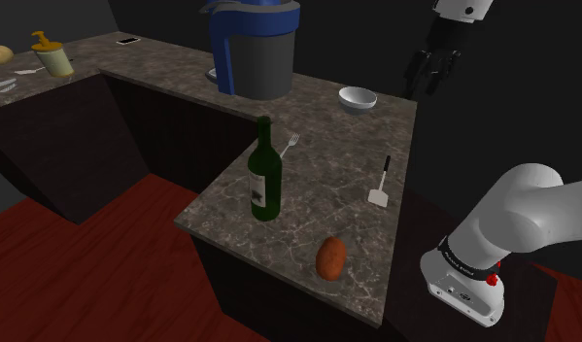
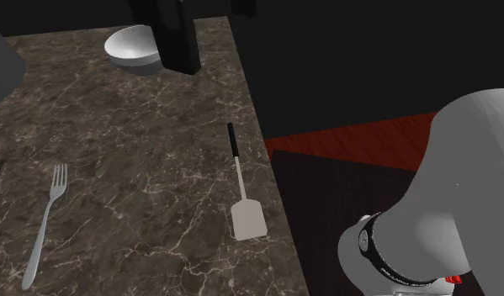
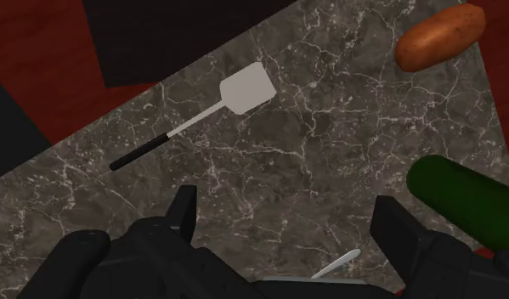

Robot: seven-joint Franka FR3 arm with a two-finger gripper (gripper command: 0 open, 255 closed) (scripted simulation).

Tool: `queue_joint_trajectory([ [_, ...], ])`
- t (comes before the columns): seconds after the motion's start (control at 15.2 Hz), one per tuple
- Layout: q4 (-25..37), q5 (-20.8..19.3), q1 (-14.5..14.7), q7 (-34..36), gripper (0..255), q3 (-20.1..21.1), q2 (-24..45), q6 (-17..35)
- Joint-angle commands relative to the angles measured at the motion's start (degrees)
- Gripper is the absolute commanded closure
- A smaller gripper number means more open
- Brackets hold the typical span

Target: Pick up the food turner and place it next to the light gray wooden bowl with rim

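The food turner [image 1: 381, 183] lies flat on the dark marbled counter near its edge, with a pale square blade [image 2: 247, 219] and a thin black-ended handle [image 2: 233, 143] pointing toward the bowl. The light grey rimmed bowl [image 1: 357, 98] [image 2: 130, 45] stands at the counter's far corner. My black gripper [image 1: 427, 80] hangs open high above the counter edge, close to the bowl and well above the turner. In the wrist view the turner [image 3: 218, 106] lies ahead of the open gripper [image 3: 291, 222], and nothing is between the fingers.
A green bottle [image 1: 265, 173] [image 3: 465, 200] stands mid-counter. A fork [image 1: 290, 145] [image 2: 46, 223] lies beside it, and a brown potato [image 1: 330, 257] [image 3: 439, 36] sits near the front edge. A large blue-and-grey pitcher [image 1: 255, 44] stands to the left of the bowl. Red floor lies beyond the counter edge.
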Motion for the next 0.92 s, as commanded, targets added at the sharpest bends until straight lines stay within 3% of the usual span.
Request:
queue_joint_trajectory([
  [0.0, 0.0, 0.0, 0.0, 0.0, 0, 0.0, 0.0, 0.0],
  [0.86, -23.65, -0.25, -11.06, 23.13, 0, 5.15, 1.84, 27.02],
])
